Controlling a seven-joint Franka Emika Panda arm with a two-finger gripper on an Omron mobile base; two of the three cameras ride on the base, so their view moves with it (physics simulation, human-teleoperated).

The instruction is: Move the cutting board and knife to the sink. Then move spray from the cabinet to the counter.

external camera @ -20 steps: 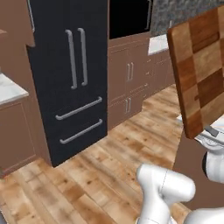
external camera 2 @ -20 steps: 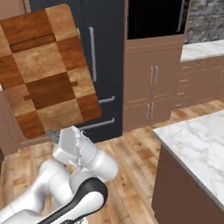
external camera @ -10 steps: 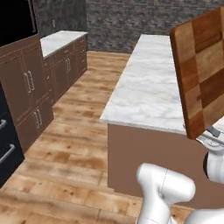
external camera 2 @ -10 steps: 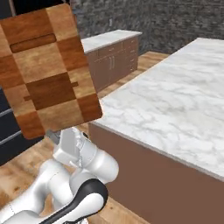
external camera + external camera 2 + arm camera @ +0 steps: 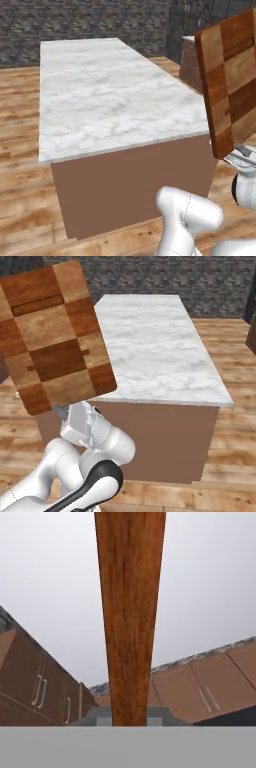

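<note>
The cutting board (image 5: 55, 341), checkered in light and dark brown, stands upright in the air above the arm. My gripper (image 5: 61, 412) is shut on its lower edge. From the left base view the cutting board (image 5: 232, 85) hangs at the right edge, with the gripper (image 5: 241, 153) just under it. Through the hand view I look along the board's thin edge (image 5: 130, 612), which rises from between the fingertips (image 5: 102, 718). A white marble counter (image 5: 115, 100) on a brown base lies ahead, and the counter (image 5: 155, 346) runs away from me.
A dark stone wall (image 5: 75, 25) closes the back of the room. Wooden floor (image 5: 20, 200) runs along both sides of the island. A brown unit (image 5: 192, 65) stands beyond the island at right. Brown cabinet fronts (image 5: 40, 687) with handles show under a pale ceiling.
The whole picture has swung: the base has turned, so the black fridge and brown cabinets have left the views and the marble island now lies ahead. The board stays upright in the grip.
</note>
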